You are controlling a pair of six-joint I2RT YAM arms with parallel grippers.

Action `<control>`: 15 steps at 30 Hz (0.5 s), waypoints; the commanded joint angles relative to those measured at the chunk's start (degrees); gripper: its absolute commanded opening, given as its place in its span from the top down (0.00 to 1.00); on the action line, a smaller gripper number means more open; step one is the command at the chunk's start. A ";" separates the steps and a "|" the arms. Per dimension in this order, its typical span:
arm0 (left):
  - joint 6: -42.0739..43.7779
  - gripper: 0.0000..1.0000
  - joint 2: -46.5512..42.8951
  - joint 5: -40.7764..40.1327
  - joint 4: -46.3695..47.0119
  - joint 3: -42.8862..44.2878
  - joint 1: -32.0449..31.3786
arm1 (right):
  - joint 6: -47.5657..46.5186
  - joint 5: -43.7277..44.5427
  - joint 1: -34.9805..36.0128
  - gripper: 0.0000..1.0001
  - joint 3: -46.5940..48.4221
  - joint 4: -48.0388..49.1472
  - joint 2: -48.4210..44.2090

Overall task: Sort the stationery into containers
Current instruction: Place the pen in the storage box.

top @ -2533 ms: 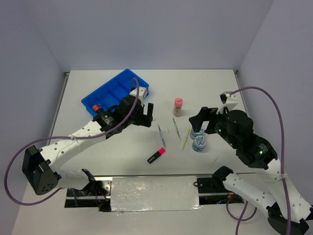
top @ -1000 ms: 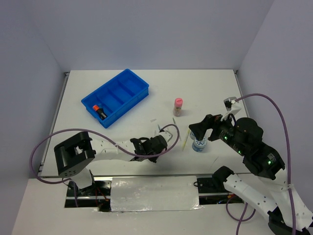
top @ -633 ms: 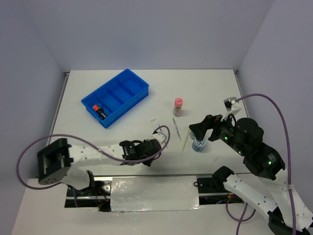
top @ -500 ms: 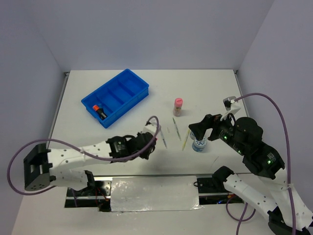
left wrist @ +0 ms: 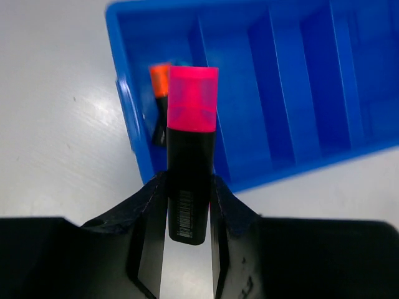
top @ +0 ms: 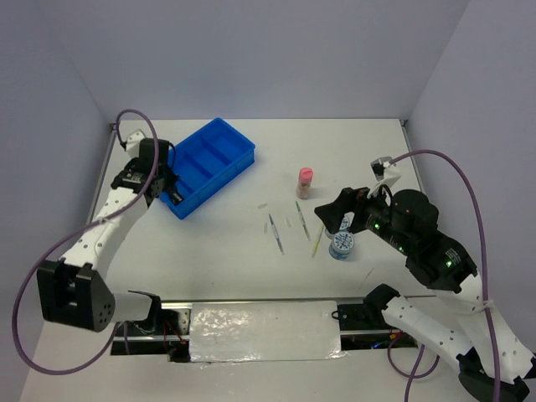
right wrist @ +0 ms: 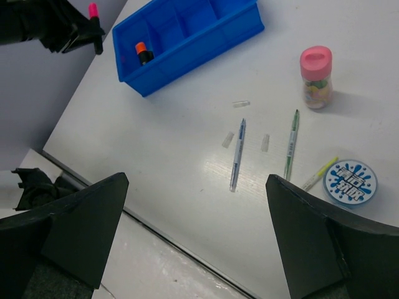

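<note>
Now the pink highlighter (left wrist: 192, 156), carried from mid-table in the clenched left claw (left wrist: 189, 187), is poised at the blue tray (left wrist: 299, 168) for release, the right claw (right wrist: 196, 187) gaping.

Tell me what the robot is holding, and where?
Left end effector pinches the pink-capped highlighter by its black body; right end effector holds nothing.

orange highlighter (left wrist: 160, 80) in tray's (left wrist: 127, 118) end compartment, neighbouring compartments free
</note>
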 commanded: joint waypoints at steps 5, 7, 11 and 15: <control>-5.33 1.00 8.36 8.14 7.58 5.42 9.62 | 0.02 -2.93 0.17 0.00 -1.75 5.56 1.44; -7.01 0.96 8.90 9.82 11.43 4.11 10.87 | -0.24 -2.75 0.26 0.00 -2.02 6.08 1.88; -8.95 0.94 12.14 12.55 13.48 3.40 11.22 | -0.59 -3.55 0.17 0.00 -1.76 6.61 3.19; -10.53 0.86 11.63 11.93 14.26 1.38 11.22 | -0.68 -3.55 0.17 0.00 -1.84 7.05 4.16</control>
